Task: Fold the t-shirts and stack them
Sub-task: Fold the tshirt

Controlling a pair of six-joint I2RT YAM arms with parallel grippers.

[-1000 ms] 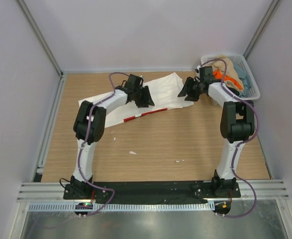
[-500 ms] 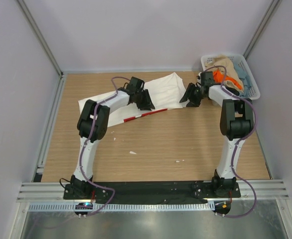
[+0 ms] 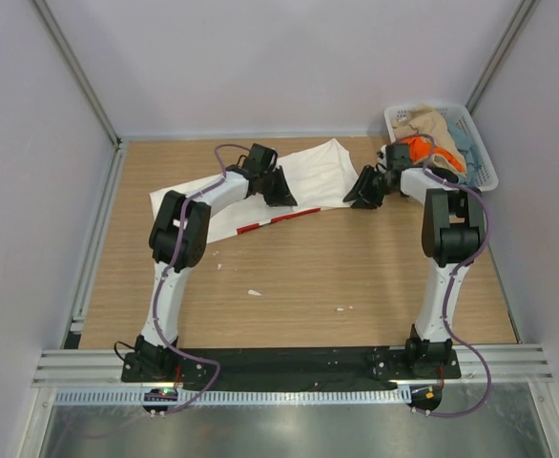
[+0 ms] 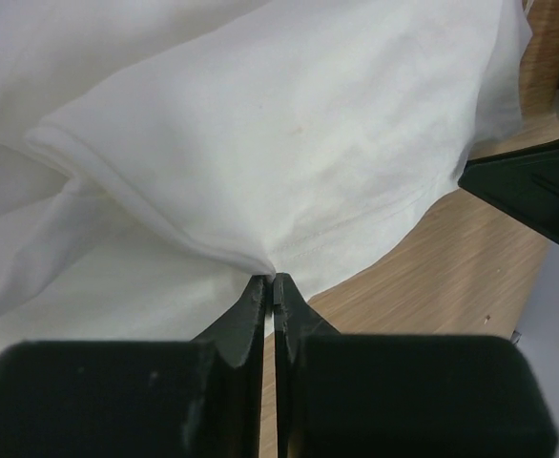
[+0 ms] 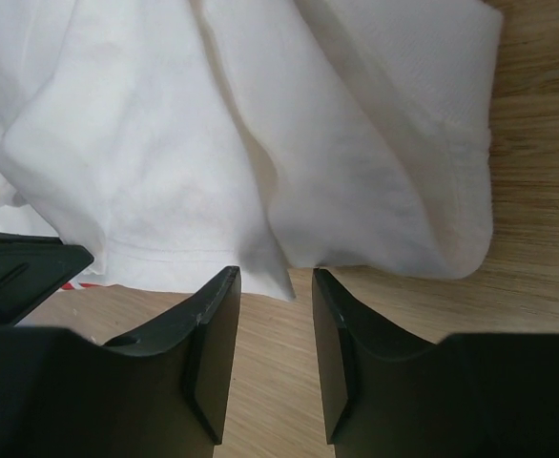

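A white t-shirt point(image 3: 299, 176) with a red printed strip lies spread on the wooden table at the back. My left gripper point(image 3: 284, 196) sits on its near edge, shut, pinching a fold of the white cloth point(image 4: 260, 262) at its tips point(image 4: 273, 281). My right gripper point(image 3: 359, 196) is at the shirt's right edge, open, with a pointed corner of the hem point(image 5: 275, 277) hanging between its fingers point(image 5: 217, 315). Tan, orange and pale blue shirts point(image 3: 430, 138) lie bunched in the basket.
A white lattice basket point(image 3: 480, 162) stands at the back right corner, beside my right arm. Side walls close the table left and right. Small white scraps point(image 3: 253, 292) lie on the wood in front.
My right gripper has moved down at the shirt's right edge. My left gripper has shifted slightly on the shirt.
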